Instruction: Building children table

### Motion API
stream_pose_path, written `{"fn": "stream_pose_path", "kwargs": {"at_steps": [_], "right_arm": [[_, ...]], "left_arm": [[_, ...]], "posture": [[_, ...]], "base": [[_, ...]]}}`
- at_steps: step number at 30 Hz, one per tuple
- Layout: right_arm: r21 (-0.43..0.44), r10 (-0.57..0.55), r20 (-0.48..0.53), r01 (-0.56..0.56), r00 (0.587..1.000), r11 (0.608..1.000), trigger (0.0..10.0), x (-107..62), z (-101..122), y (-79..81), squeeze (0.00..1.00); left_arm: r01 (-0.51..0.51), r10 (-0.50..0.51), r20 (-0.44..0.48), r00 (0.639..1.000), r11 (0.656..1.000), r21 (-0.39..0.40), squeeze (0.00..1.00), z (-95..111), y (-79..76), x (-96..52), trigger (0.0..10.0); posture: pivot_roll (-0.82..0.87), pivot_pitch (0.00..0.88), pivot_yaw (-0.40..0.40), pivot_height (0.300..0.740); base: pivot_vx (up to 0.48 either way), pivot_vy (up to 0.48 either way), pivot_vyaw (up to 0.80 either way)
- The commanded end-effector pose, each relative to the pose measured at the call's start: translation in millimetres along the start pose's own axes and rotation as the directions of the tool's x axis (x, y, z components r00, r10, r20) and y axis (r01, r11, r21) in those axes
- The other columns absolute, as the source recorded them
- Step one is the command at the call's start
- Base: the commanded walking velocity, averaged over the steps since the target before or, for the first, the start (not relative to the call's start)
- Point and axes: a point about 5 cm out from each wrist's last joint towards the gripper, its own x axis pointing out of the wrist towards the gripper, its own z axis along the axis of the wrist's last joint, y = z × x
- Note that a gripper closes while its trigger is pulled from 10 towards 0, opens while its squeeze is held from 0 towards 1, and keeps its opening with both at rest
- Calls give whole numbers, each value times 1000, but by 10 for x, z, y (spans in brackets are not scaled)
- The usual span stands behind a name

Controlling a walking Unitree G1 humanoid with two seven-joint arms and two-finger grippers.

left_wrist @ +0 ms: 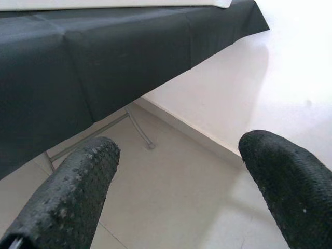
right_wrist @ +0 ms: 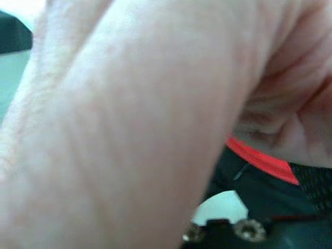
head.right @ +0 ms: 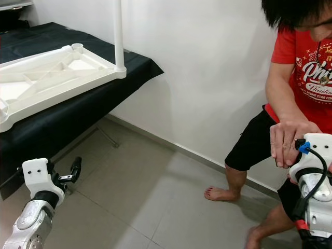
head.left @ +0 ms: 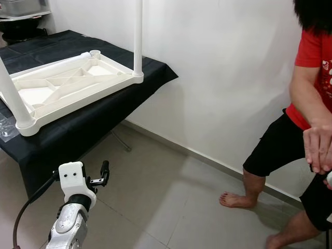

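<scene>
The robot's left arm (head.left: 66,228) is a silver metal tube ending in a black collar and a blocky white plastic wrist housing (head.left: 72,177) with two small dark screw holes on its face. A black cable (head.left: 28,207) loops from the housing. The left gripper (left_wrist: 179,176) has two long black fingers (left_wrist: 78,192) with rounded, pimpled rubber tips. The right arm (head.right: 314,192) shows the same silver and white build, with a black cable on a blue connector (head.right: 303,148) and a red band (head.right: 301,224) lower down. The right wrist view is blurred; two brass-coloured screws (right_wrist: 249,228) can perhaps be made out.
</scene>
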Motion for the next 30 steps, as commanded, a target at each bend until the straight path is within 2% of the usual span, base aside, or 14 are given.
{"fn": "stream_pose_path", "kwargs": {"at_steps": [1, 30], "right_arm": [[99, 64, -90, -55, 994, 994, 10000, -47, -226, 177, 0], [110, 82, -97, -71, 992, 991, 10000, -66, -245, 238, 0]], "left_arm": [[-2, 3, -15, 1000, 1000, 20, 0, -14, 14, -8, 10000], [-4, 4, -14, 1000, 1000, 22, 0, -6, 17, -15, 10000]], "posture": [[-110, 38, -82, 740], [-108, 40, -79, 740]], "base": [[0, 0, 0], [0, 0, 0]]}}
